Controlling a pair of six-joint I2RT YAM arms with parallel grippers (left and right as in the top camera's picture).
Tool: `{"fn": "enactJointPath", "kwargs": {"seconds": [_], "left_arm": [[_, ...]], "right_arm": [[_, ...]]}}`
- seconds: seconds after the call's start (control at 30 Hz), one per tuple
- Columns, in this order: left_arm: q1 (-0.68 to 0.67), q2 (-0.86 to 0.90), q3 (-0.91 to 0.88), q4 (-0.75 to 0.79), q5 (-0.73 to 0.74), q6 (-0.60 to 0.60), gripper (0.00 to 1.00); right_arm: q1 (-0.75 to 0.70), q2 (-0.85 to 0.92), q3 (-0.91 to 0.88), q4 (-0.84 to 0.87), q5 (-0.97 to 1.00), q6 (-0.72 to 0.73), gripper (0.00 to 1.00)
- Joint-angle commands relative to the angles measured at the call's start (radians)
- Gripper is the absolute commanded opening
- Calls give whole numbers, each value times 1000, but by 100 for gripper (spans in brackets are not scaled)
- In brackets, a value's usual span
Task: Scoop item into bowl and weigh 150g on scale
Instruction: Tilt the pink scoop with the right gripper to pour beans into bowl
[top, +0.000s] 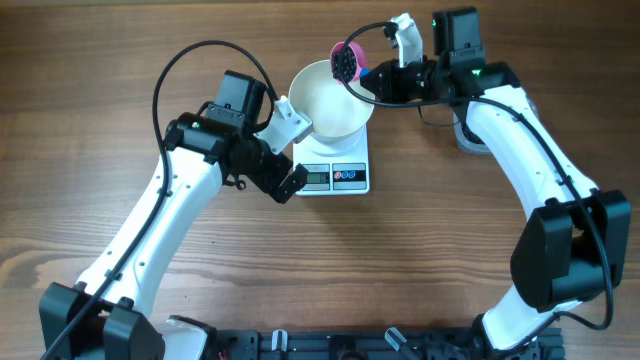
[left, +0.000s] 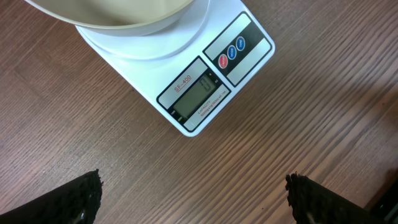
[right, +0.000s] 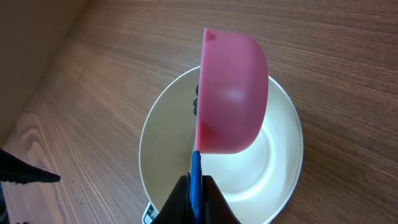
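From above, the round white bowl (top: 330, 100) sits on the small white rectangular digital scale (top: 337, 176) in the middle of the wooden counter (top: 100, 120). The right gripper (top: 372, 78) is at the bowl's right rim, closed on the blue handle (top: 361, 71) of a pink plastic scoop (top: 338, 50). The scoop is tipped on its side over the far rim, with the tiny round black beads (top: 346, 65) showing in its mouth. The left gripper (top: 288, 182) hovers at the scale's front left corner, holding nothing. Through the left wrist camera, its two dark fingertips (left: 81, 199) stand wide apart over bare counter (left: 323, 112). The scale (left: 186, 65) lies ahead of them with its grey display (left: 199, 93) facing up, and the bowl (left: 124, 18) rests on top. Through the right wrist camera, the gripper (right: 194, 199) pinches the blue handle (right: 196, 171) tightly. The pink scoop (right: 233, 93) hangs directly above the bowl (right: 280, 162), and a few beads (right: 196, 102) peek past its left edge.
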Motion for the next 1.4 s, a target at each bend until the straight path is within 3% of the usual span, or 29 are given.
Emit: {"fn": "enactJointPath", "kwargs": {"seconds": [0.0, 0.47, 1.37], "left_arm": [[2, 6, 7, 3, 19, 16, 100], [2, 6, 7, 3, 19, 16, 100], [2, 6, 7, 3, 19, 16, 100]], "right_arm": [[3, -34, 27, 7, 1, 8, 4], [3, -34, 27, -45, 2, 31, 4], [3, -34, 27, 74, 35, 33, 4]]}}
